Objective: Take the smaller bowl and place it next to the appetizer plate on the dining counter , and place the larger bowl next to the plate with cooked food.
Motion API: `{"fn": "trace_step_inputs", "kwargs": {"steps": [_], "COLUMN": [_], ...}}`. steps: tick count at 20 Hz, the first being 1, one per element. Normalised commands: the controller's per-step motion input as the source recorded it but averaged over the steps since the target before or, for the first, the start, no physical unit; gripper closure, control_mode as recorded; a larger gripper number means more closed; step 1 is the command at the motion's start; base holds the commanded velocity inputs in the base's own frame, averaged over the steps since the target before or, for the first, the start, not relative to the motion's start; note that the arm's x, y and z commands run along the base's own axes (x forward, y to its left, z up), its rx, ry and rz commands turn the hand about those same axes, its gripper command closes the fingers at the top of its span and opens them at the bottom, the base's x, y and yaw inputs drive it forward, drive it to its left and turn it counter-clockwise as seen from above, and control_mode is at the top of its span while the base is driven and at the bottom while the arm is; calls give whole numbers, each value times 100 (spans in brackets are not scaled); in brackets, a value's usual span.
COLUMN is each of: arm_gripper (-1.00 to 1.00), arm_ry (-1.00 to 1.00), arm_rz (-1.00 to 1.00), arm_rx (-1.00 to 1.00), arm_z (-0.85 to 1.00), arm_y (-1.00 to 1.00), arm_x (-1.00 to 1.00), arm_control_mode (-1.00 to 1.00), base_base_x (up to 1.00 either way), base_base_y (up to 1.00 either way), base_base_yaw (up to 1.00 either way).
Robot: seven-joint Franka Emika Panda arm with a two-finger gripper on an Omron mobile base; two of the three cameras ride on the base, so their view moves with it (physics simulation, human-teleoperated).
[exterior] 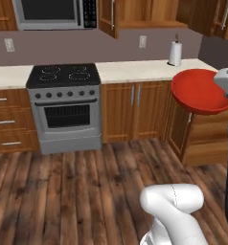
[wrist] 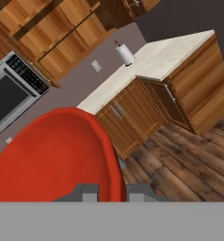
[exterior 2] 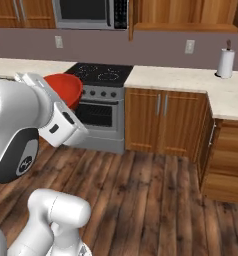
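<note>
I've got the red bowl (wrist: 52,155) up in the air, carried by its rim: in the hand view the tool (wrist: 112,192) has one fingertip (wrist: 88,191) inside the wall and the other outside, clenched tight on that thin edge. A rim pinch makes sense here, since the bowl is too wide to span across.

In the left base view the bowl (exterior: 199,91) hangs at the right, in front of the wall counter (exterior: 144,70) corner and well above the wood floor (exterior: 87,186). In the right base view it sits at the left, partly hidden behind the wrist, with the stove (exterior 2: 102,75) behind it.

Bowl contents: nothing visible inside, just glossy red wall. It's tilted, fine for an empty bowl.

My read: this is transit with the smaller bowl; placement next to the appetizer plate is not yet done. The base faces the stove (exterior: 64,76), microwave (exterior: 56,12) and paper towel roll (exterior: 175,52) wall.

Risk I'd watch: a rim grip on a glossy bowl could let it swing or slip during turns.
</note>
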Motion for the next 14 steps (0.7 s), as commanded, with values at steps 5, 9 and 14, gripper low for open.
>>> {"fn": "trace_step_inputs", "kwargs": {"steps": [5,9,14], "arm_gripper": [100,100,100], "arm_ry": [0,0,0], "arm_rz": [0,0,0], "arm_rx": [0,0,0], "arm_z": [0,0,0], "arm_y": [0,0,0], "arm_x": [0,0,0], "arm_control_mode": [100,100,100], "base_base_x": [-100,-100,-100], "base_base_y": [20,23,30], "base_base_yaw": [0,0,0]}}
